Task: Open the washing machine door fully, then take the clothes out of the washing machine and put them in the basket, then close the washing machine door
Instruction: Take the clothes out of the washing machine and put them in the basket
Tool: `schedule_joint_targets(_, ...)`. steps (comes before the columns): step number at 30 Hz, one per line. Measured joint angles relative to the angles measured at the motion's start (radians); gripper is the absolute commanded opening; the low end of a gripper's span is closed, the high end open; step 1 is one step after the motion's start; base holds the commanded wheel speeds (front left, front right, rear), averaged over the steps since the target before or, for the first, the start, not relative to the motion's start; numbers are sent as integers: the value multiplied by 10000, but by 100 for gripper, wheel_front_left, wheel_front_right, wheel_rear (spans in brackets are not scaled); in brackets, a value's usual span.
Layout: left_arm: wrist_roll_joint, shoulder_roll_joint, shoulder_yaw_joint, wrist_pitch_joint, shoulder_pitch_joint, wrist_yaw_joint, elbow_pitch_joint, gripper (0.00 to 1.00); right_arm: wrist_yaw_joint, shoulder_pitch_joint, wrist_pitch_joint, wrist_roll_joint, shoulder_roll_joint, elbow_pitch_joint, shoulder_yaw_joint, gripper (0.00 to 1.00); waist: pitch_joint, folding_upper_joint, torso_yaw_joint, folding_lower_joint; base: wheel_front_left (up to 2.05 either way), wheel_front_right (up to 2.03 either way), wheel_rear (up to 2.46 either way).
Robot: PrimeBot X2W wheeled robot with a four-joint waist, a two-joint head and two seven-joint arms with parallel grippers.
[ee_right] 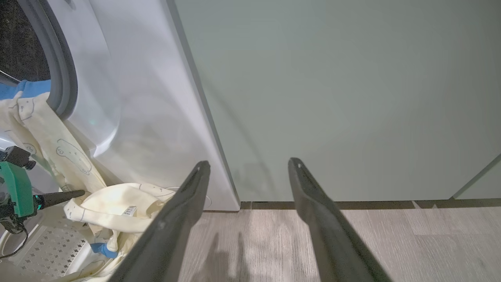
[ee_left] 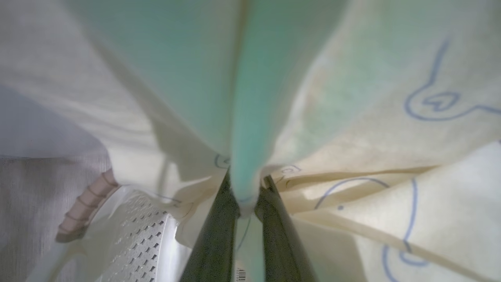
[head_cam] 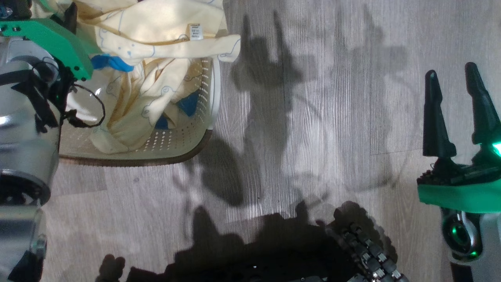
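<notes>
Clothes: pale yellow soft clothes hung over the far edge of the cream holey plastic basket.
Left gripper: clamped on clothes.
Right gripper: fingers apart, empty.
Tip: the clothes probably needed pulling fully inside the basket.

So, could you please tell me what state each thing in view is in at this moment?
left end effector: shut on a fold of the clothes.
right end effector: open, holding nothing.
clothes: partly in the basket, part trailing out of the washing machine.
basket: upright on the floor, partly filled.
washing machine: mouth uncovered, cloth hanging over its gasket.
</notes>
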Motion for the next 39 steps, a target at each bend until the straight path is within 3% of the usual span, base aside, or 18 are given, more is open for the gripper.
schedule_joint_targets(8, -10, -272, -67, -840, 28, -52, 155, 0, 0, -1, 0, -8, 4, 33, -105, 100, -114, 0, 290, 0, 0, 0, 0)
schedule_joint_targets(13, -171, -612, -33, -1204, 672, -69, -702, 0, 0, 7, 0, -148, 4, 31, -311, 100, -306, 0, 642, 0, 0, 0, 0)
schedule_joint_targets(26, -159, -1490, 821, -1218, 5729, 556, -7616, 0, 0, 83, 0, -579, -52, -21, -767, 100, -913, 0, 1684, -1, 0, 0, 0)
schedule_joint_targets(39, 848, -2151, 1103, -1269, 7899, 867, -13242, 0, 0, 250, 0, -637, -165, -12, -882, 100, -1348, 0, 2248, -1, 0, 0, 0)
